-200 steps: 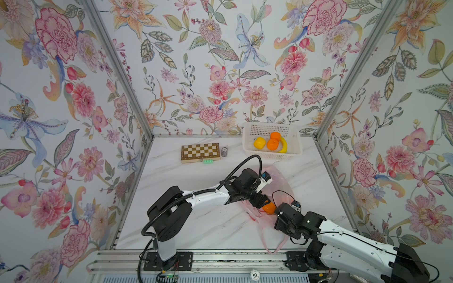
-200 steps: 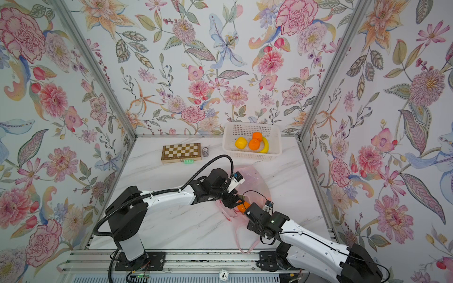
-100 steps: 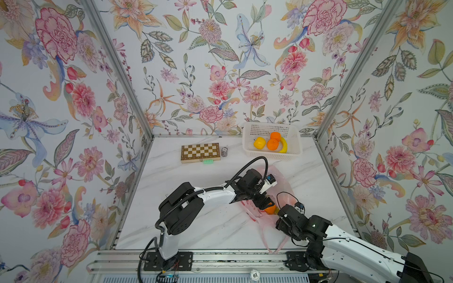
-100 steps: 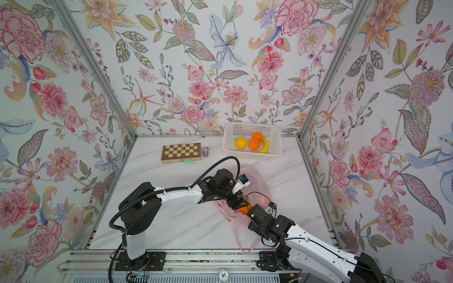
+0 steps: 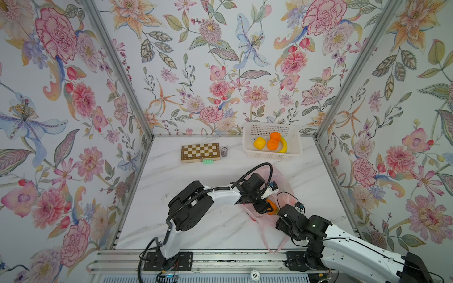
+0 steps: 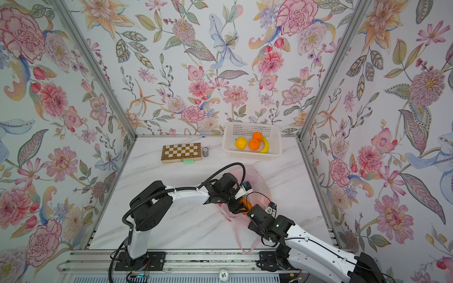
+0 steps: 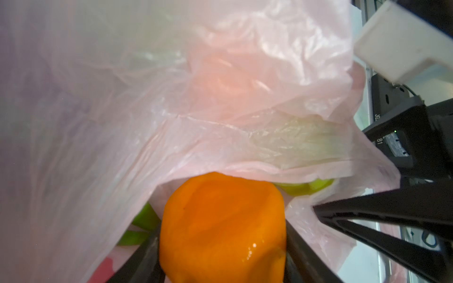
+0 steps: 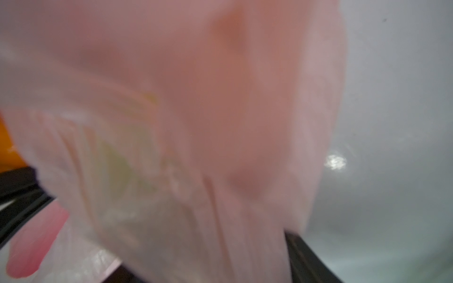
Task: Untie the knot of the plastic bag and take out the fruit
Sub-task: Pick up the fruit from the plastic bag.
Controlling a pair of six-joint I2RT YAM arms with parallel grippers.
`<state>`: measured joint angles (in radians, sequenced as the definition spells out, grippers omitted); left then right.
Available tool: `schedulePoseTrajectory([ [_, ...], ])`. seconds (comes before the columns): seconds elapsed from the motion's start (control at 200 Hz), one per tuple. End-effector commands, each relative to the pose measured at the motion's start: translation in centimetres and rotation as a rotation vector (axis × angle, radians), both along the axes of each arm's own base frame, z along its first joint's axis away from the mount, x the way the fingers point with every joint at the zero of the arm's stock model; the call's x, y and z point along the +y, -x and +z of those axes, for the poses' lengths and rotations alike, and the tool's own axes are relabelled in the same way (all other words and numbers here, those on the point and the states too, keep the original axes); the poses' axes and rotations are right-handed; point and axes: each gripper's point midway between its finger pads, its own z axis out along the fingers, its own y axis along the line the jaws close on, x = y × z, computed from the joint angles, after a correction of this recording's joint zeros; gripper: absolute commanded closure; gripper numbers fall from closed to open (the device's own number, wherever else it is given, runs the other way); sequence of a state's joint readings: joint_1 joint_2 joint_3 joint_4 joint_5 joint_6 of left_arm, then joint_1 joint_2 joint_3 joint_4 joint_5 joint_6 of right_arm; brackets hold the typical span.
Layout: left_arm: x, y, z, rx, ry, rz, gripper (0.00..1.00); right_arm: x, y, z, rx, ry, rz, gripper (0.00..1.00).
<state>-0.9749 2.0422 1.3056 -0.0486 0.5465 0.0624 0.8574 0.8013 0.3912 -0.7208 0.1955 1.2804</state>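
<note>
A white marble table (image 5: pixel 196 220) sits inside flowered walls. Your two arms reach from the front rail and meet right of its center, over a thin pink plastic bag (image 5: pixel 285 180) that lies crumpled on the marble. One of its loop handles (image 5: pixel 270 245) trails flat toward the rail.

At the back right stands a white basket (image 5: pixel 269 127) with two oranges, a yellow fruit and a banana inside. A chessboard (image 5: pixel 200 152) lies to its left.

Your left gripper (image 5: pixel 268 208) is at the bag's mouth. In the left wrist view its two black fingers (image 7: pixel 149 252) press on either side of an orange (image 7: pixel 220 220), half clear of the plastic.

Your right gripper (image 5: pixel 281 215) is just beside it. In the right wrist view, blurred pink film runs between its widely spread fingers (image 8: pixel 306 257). You cannot tell whether they pinch it.

Green fruit (image 7: pixel 144 218) shows behind the orange, inside the bag.
</note>
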Motion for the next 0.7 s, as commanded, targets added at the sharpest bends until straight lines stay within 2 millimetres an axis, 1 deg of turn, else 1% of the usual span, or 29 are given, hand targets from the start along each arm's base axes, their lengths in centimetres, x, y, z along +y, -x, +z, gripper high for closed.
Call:
schedulePoseTrajectory([
  [0.0,0.2,0.5,-1.3,0.028,-0.039,-0.002,0.42,-0.4,0.1,0.0,-0.003,0.019,-0.008,0.32],
  [0.045,0.0,0.5,-0.9,0.029,-0.026,-0.002,0.44,-0.3,0.0,0.2,-0.009,0.013,-0.005,0.29],
  [0.125,-0.1,0.5,-0.1,0.03,0.001,0.008,0.44,-0.3,-0.2,0.8,-0.03,0.0,-0.008,0.23],
  [0.235,-0.4,0.5,2.1,0.013,0.069,0.012,0.44,-0.7,-0.9,2.4,-0.079,-0.003,-0.028,0.16],
  [0.405,-0.6,0.7,4.9,-0.02,0.162,0.007,0.44,-1.4,-2.1,5.7,-0.165,-0.027,-0.043,0.11],
  [0.58,-0.5,0.8,7.7,-0.079,0.253,-0.004,0.44,-2.2,-3.4,9.8,-0.258,-0.067,-0.055,0.09],
  [0.696,-0.4,0.7,9.7,-0.155,0.327,-0.031,0.43,-2.6,-4.3,12.6,-0.321,-0.085,-0.055,0.09],
])
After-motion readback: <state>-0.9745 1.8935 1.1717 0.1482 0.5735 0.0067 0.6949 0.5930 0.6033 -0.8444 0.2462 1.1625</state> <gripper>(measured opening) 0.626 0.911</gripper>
